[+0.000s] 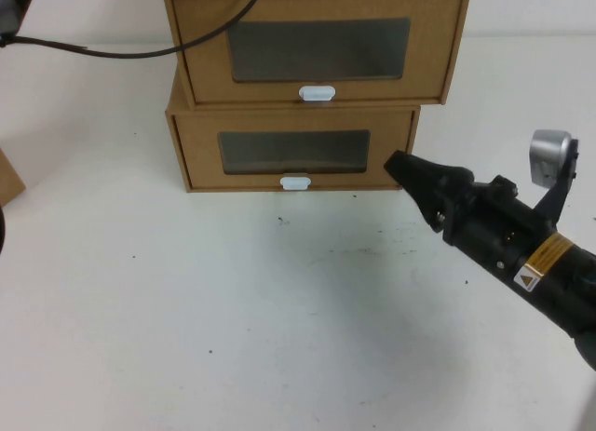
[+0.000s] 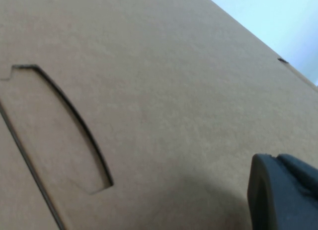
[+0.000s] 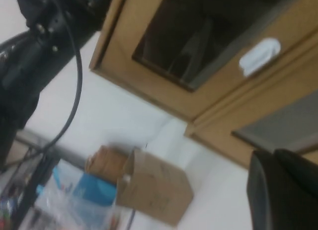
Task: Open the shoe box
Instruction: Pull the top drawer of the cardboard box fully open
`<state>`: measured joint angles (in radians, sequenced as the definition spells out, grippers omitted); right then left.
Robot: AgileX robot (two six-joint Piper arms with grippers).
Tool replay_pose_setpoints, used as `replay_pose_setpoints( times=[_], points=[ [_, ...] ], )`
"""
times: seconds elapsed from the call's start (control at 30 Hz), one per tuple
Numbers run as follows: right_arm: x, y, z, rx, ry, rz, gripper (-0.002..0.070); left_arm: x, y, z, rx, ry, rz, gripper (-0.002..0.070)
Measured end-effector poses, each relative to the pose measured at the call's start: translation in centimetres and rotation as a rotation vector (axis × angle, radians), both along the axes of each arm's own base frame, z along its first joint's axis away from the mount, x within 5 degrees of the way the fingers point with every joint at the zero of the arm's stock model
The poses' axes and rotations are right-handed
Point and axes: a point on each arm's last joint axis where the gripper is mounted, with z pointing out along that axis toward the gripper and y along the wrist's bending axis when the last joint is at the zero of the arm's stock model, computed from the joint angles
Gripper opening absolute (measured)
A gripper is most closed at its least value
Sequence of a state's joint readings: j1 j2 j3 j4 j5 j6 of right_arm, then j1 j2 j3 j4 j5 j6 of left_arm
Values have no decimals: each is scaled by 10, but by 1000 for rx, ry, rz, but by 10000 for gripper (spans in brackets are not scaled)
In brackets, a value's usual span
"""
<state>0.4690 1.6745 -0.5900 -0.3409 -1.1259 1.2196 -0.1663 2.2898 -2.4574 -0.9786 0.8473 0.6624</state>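
Cardboard, light and easily dented: the lower shoe box [image 1: 293,152] sits at the far side of the bench [image 1: 233,310] beneath an upper shoe box [image 1: 317,45]. Its drawer front probably slides out by the small white pull tab [image 1: 295,182], the surest place to hook. The right pincer [image 1: 395,161], clamped shut and empty, hovers just beside the box's right front corner. The left pincer [image 2: 285,190] sits close against brown cardboard; its state cannot be told.

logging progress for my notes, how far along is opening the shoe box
Done: nothing yet; the upper box and lower box both look closed. In hand: the right pincer, shut, hangs by the lower box's right front corner, short of its white pull. The left pincer sits close against plain cardboard. To do: catch a pull and slide that box open.
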Motion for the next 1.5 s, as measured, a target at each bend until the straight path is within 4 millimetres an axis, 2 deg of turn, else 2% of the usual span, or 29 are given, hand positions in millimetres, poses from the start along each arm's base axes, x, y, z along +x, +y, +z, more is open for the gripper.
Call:
replay_pose_setpoints(
  times=[0.2, 0.37, 0.43, 0.63, 0.7, 0.87, 1.03, 1.33, 1.5],
  points=[
    [15, -1, -11, 136, 145, -35, -18, 0, 0, 0, -1, -1, -1, -6],
    [35, 26, -4, 145, 116, 109, -4, 0, 0, 0, -1, -1, -1, -6],
    [44, 35, 1, 158, 93, 129, 39, 0, 0, 0, -1, -1, -1, -6],
    [70, 48, 7, 206, 92, 138, 263, 0, 0, 0, 0, 0, -2, -6],
    [76, 52, 5, 203, 116, 135, 293, 0, 0, 0, 0, 0, -2, -6],
    [91, 58, 8, 161, 156, 105, 288, 0, 0, 0, 3, -3, -3, -6],
    [97, 60, 10, 123, 171, 86, 281, 0, 0, 0, 7, -9, -5, -6],
    [110, 66, -7, 150, 232, 82, 280, 0, 0, 0, 12, -12, -9, -6],
    [116, 68, -4, 165, 223, 75, 280, 0, 0, 0, 12, -12, -9, -6]
  ],
)
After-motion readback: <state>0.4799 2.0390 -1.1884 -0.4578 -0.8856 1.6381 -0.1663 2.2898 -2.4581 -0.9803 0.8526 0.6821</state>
